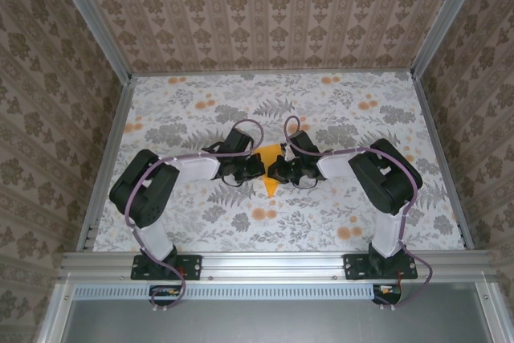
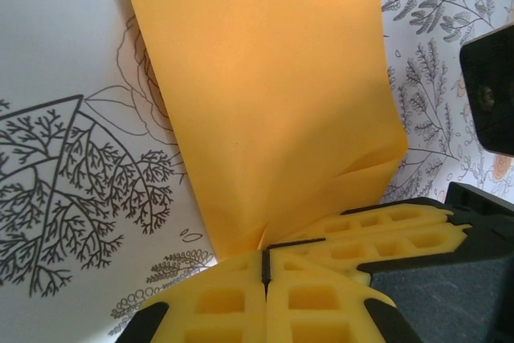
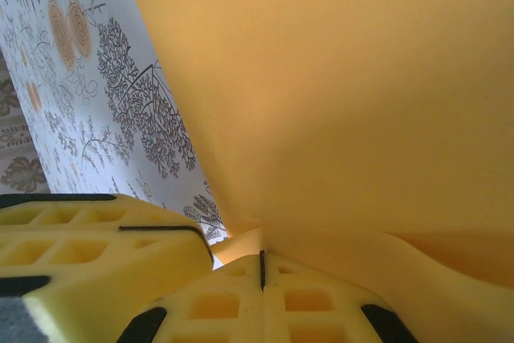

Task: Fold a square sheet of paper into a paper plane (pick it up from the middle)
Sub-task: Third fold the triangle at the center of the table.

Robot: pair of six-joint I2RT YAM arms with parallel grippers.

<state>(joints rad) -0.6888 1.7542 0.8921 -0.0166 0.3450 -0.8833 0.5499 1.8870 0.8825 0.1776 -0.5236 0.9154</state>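
While the left claw [image 2: 264, 267] and right claw [image 3: 262, 267] clamp shut on the thin orange-yellow paper sheet [image 2: 265, 102] between them, an even, matched lift should prevent tearing.

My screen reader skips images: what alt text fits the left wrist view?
The left gripper, shut, pinches the orange-yellow sheet of paper, which fans out ahead of it. The floral cloth lies behind.
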